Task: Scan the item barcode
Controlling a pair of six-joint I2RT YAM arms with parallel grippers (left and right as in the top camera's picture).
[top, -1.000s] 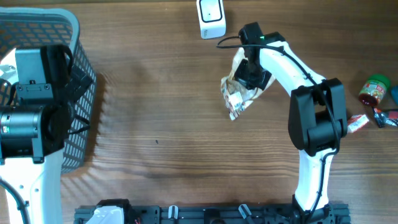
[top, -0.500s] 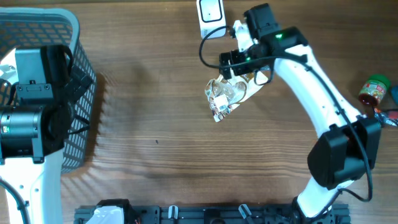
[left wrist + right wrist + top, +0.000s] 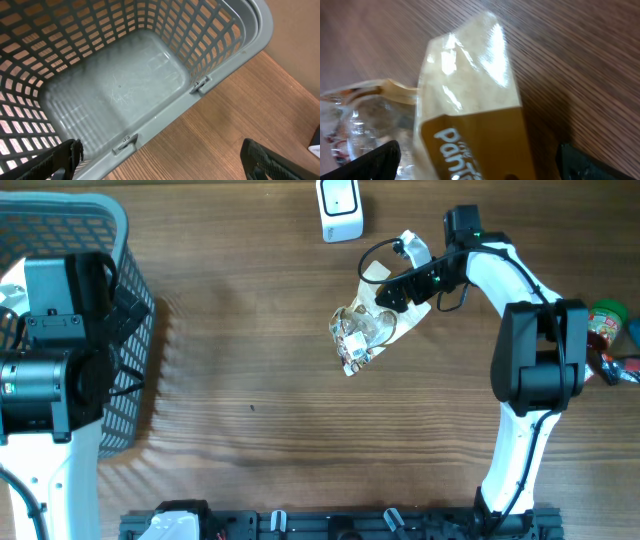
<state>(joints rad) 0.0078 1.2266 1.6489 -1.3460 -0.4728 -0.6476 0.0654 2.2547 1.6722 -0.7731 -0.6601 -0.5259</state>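
The item is a crinkled clear bag with a brown label (image 3: 362,332) (image 3: 470,100). It lies on the wooden table below the white scanner (image 3: 339,208). My right gripper (image 3: 402,288) (image 3: 480,167) is open just over the bag's upper right end. The brown label lies between its spread fingers (image 3: 375,162), with a gap to the right finger. My left gripper (image 3: 162,165) is open and holds nothing. It hangs over the near rim of the grey basket (image 3: 210,85), far left of the bag.
The grey mesh basket (image 3: 110,220) fills the left edge under the left arm (image 3: 50,350). A green-lidded jar (image 3: 603,323) and small packets (image 3: 575,378) lie at the right edge, beside the right arm's base column (image 3: 520,430).
The right gripper carried the bag left toward the scanner, then opened and let it go. The bag now lies still while the gripper is still just over it.
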